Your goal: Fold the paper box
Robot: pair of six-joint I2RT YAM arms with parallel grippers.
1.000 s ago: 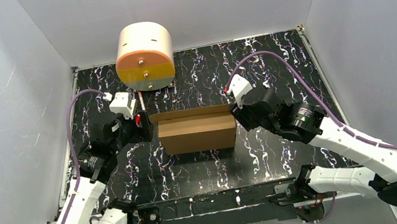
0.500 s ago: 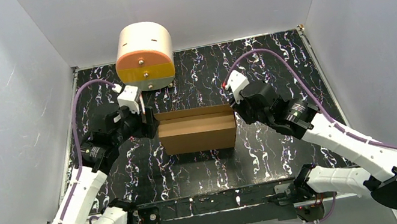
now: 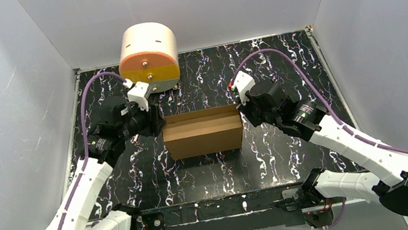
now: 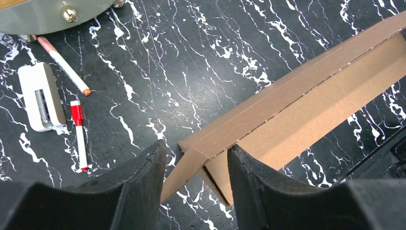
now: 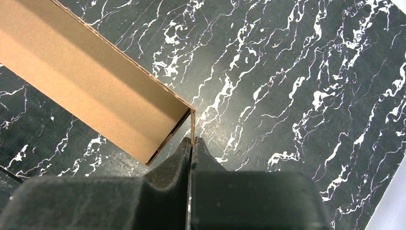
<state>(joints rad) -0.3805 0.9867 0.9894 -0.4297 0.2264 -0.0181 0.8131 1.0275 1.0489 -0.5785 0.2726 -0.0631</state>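
1. When you look down from the top camera, you find the brown corrugated cardboard box [image 3: 201, 134] near the middle of the black, white-veined bench [image 3: 281, 64], its long side running from 9 to 3 o'clock.
2. You have the left claw [image 3: 155, 125] at the box's 9 o'clock end and the right claw [image 3: 243, 111] at its 3 o'clock end.
3. Your left wrist camera shows the left claw [image 4: 196, 160] about half open and closing. Its two black fingers [image 4: 136, 179] stand either side of a corner of the box [image 4: 311, 96], where a small flap angles outward. Nothing is pinched there, and you cannot tell whether either finger touches the cardboard.
4. Your right wrist camera shows the right claw [image 5: 191, 143] closed tight on the thin upright edge at the end wall of the box [image 5: 86, 76], with the cardboard sheet pressed between the jaws.
5. At 11 o'clock from the box, by the bench's far edge, stands a cream cylinder with an orange and yellow front [image 3: 148, 58].
6. Toward 10 o'clock in the left wrist view, three small things lie on the bench apart from the box. They are a white rectangular block [image 4: 40, 96], a red-and-white marker [image 4: 79, 136] just beside it, and a white pen with a brown tip [image 4: 64, 67].
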